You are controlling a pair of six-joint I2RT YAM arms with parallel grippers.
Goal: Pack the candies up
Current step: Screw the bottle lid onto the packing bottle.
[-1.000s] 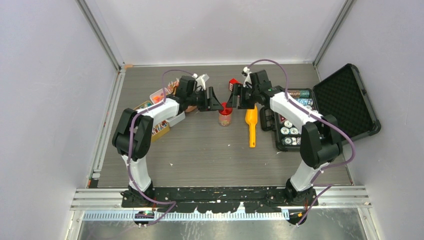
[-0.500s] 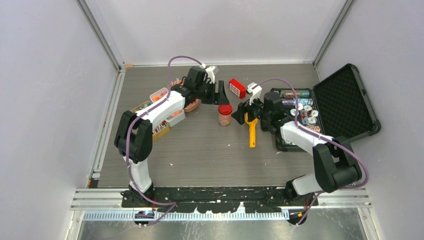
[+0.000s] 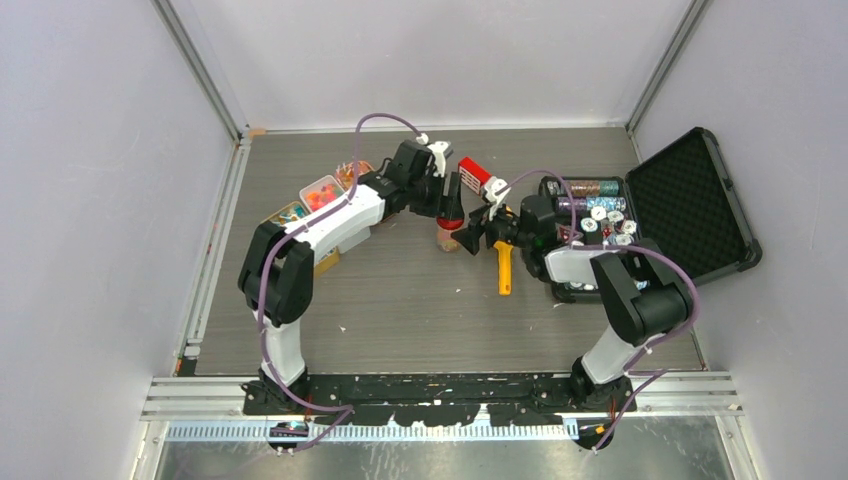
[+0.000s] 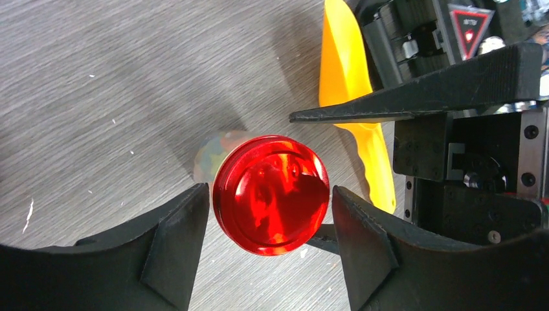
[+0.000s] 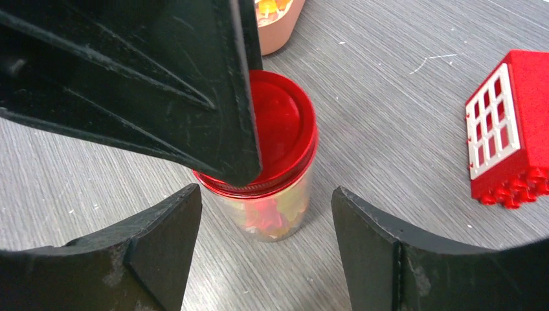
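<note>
**While 2 grippers bracket the jar, neither has hold of it**

Although both arms have converged on the small clear jar [image 5: 272, 201] at the middle of the table, nothing is clamped yet. The left gripper [image 4: 268, 201] hangs over the red lid [image 4: 270, 194] from above. Its fingers are spread to either side of the lid's rim, with only a sliver of gap showing on each side. The right gripper [image 5: 264, 201] comes in low from the side, its fingers parted wide around the jar's clear wall and visibly apart from it.

That split looks deliberate: 1 hand low to steady the body, 1 on top to turn the lid. The candies [image 5: 268, 217] that matter sit inside the jar, red and yellow pieces showing through the wall under the seated lid. More lie in a pink bowl [image 5: 275, 13] to the left of it.

A yellow scoop [image 4: 353, 84] lies flat just beside the jar, close to the right arm, and a red box [image 5: 511, 129] sits well clear. My guess is the lid work comes next. The risk is the light jar tipping or spinning if the top fingers close before the lower ones do.
</note>
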